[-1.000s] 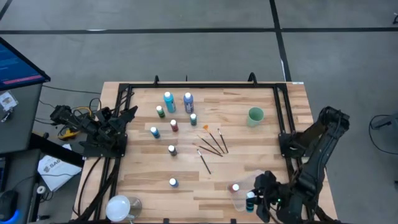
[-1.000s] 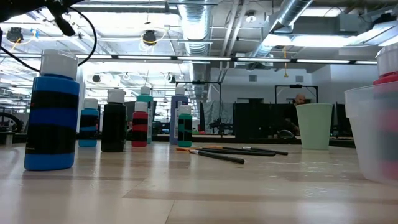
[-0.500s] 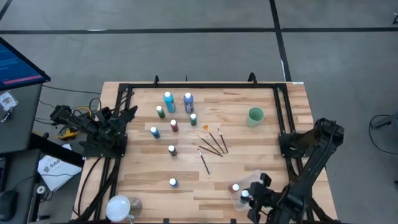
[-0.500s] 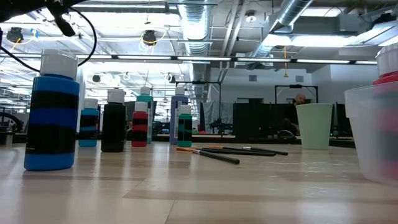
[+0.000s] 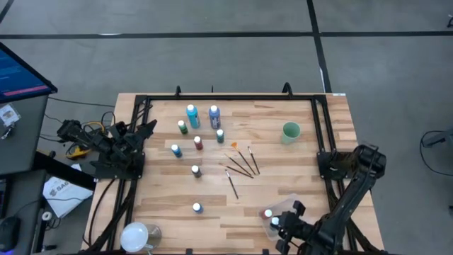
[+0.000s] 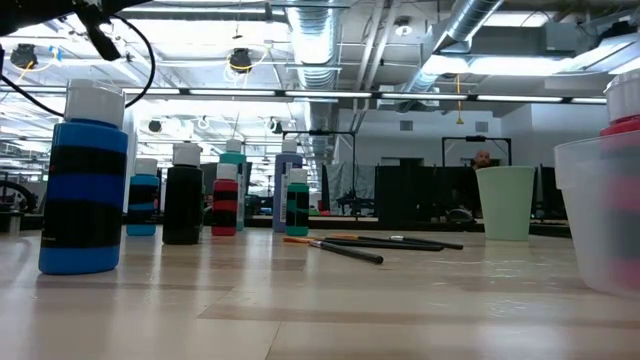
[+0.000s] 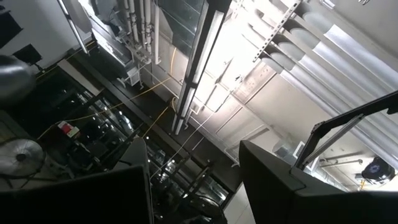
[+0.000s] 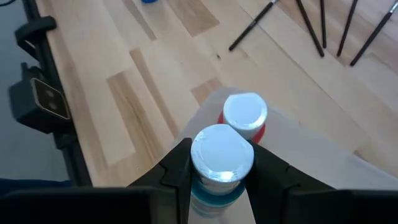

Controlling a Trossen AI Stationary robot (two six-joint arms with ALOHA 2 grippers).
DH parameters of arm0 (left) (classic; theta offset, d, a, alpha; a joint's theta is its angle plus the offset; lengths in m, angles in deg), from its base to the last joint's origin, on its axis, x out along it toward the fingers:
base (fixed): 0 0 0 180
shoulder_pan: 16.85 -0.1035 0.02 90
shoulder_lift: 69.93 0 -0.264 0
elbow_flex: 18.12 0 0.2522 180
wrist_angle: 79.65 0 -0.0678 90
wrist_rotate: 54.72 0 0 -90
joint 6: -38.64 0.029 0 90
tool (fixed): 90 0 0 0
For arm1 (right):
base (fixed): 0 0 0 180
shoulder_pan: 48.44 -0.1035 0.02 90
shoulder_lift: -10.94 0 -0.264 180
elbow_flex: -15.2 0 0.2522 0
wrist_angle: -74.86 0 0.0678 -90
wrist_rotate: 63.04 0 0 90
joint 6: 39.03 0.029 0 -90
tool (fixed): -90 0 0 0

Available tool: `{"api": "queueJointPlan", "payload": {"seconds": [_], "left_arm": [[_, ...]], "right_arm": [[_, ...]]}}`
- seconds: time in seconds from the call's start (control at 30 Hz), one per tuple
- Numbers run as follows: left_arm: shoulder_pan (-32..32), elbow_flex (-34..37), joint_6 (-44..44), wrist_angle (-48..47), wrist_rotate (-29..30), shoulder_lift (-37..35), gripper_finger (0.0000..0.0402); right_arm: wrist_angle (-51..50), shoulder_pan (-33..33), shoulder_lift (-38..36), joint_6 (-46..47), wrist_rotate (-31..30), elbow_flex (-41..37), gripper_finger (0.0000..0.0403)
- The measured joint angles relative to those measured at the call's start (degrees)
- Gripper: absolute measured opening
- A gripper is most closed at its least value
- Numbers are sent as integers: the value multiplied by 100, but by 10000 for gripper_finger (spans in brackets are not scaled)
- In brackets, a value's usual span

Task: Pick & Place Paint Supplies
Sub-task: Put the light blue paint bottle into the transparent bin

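The right gripper (image 8: 221, 171) pinches a small teal paint bottle with a white cap (image 8: 222, 154) over the clear plastic tub (image 5: 297, 202) at 5 o'clock on the table. Judged light, rigid and smooth-sided: grip below the cap. The left gripper (image 7: 193, 180), parked at 9 o'clock, is spread.

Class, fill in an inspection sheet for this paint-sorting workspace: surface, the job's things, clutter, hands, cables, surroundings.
Surface: wooden table, inside a black frame.
Job's things: seven paint bottles standing on the wood; one lone bottle near the front edge; paintbrushes lying loose; a red bottle in the clear tub.
Clutter: pale green cup, upright.
Hands: right hand over the tub, closed on a teal bottle; left hand off the table's left side, pointing at the ceiling.
Cables: yellow and black wires by the left arm.
Surroundings: grey floor, monitor on the left.
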Motion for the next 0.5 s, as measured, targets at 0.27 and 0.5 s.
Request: {"api": "queueJointPlan", "payload": {"seconds": [0.27, 0.5], "left_arm": [[0, 0, 0, 0, 26, 0, 132], [0, 0, 0, 0, 24, 1, 132]], "right_arm": [[-28, -20, 106, 17, -512, 0, 105], [-9, -22, 105, 72, -511, -1, 106]]}}
